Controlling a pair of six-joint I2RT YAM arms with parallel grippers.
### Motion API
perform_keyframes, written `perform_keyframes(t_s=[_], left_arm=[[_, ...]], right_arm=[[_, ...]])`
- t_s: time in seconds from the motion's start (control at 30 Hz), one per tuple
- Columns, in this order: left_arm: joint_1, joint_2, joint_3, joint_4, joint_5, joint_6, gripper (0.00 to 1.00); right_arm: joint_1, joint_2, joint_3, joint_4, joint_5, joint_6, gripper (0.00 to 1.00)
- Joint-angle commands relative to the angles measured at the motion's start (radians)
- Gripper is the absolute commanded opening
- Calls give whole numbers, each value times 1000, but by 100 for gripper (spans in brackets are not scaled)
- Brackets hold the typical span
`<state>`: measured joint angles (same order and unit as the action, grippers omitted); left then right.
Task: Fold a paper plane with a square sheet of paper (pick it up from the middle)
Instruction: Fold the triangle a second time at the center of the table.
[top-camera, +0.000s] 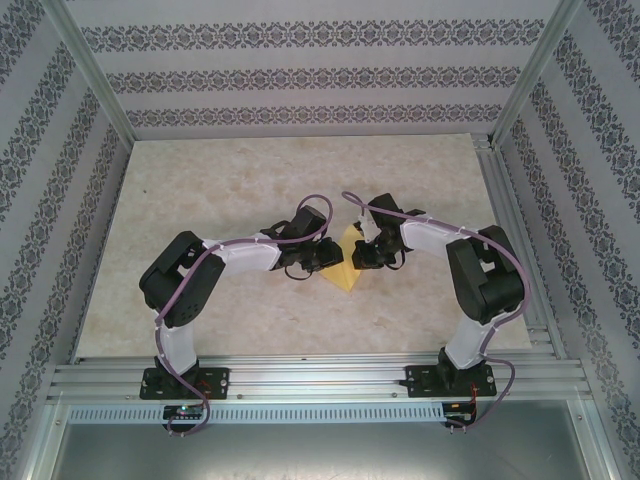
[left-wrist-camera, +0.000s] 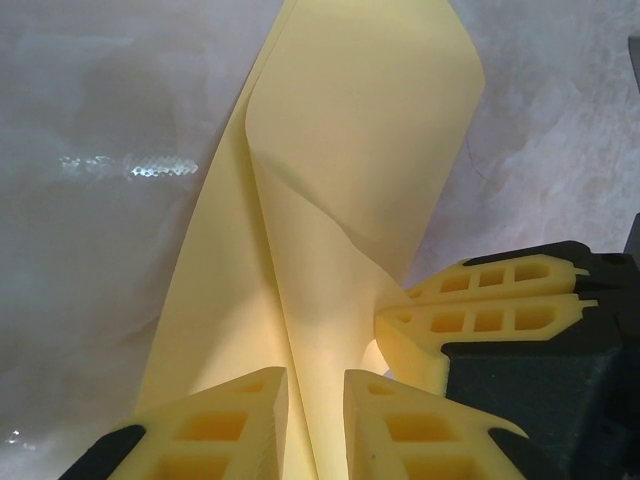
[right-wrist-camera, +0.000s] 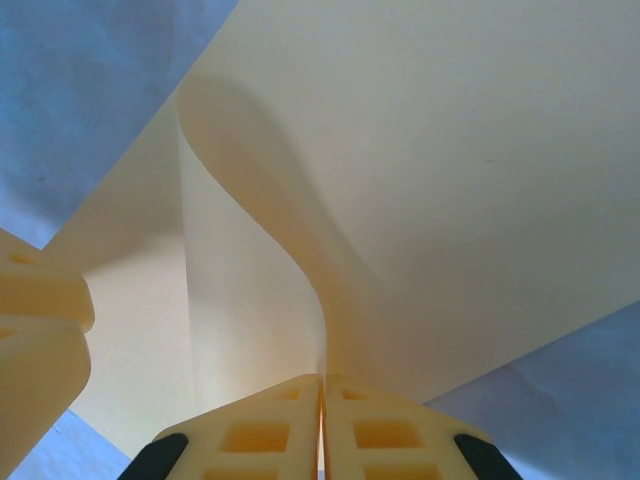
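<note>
Yellow-fingered left hand (left-wrist-camera: 315, 385): nearest in its own wrist view. Its fingers (left-wrist-camera: 230, 425) stand at a narrow gap, and a doubled ridge of the square sheet of paper (left-wrist-camera: 360, 150) lies beyond them, not yet pinched.
Right hand (right-wrist-camera: 322, 385): fingertips close together on a thin fold of the sheet but starting to open, a loosening pinch.
Hand to hand: the right hand's fingers sit just beside the left hand's, to its right and slightly ahead, and only the right hand holds the raised middle of the sheet.
Why held so: going by the task, pinching the middle lifts the paper off the table (top-camera: 200, 200) and gathers it into a ridge, likely to start a centre crease. A second grip close by should stop so thin a sheet from flopping.
Paper's place: it rises from between both hands and fans away beyond the fingertips. I cannot tell whether its far edges touch the table.
Paper's look: pale yellow, thin and smooth. It bends in soft curves with one slight kink and has no sharp crease yet, so it is not a plane shape.
</note>
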<state>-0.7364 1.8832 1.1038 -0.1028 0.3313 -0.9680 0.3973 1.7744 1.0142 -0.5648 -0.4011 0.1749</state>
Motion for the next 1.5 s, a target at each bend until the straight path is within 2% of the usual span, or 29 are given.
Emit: perform_keyframes(t_s=[0.0, 0.77, 1.17, 1.47], left_arm=[[-18, -9, -8, -24, 1, 30, 24], [-34, -6, 7, -15, 33, 57, 23], [-34, 25, -10, 124, 114, -12, 20], [-34, 69, 4, 109, 100, -22, 20]], right_arm=[[12, 19, 25, 0, 4, -26, 10], [30, 54, 57, -20, 39, -30, 10], [29, 46, 56, -21, 41, -26, 10], [28, 49, 51, -11, 38, -20, 10]])
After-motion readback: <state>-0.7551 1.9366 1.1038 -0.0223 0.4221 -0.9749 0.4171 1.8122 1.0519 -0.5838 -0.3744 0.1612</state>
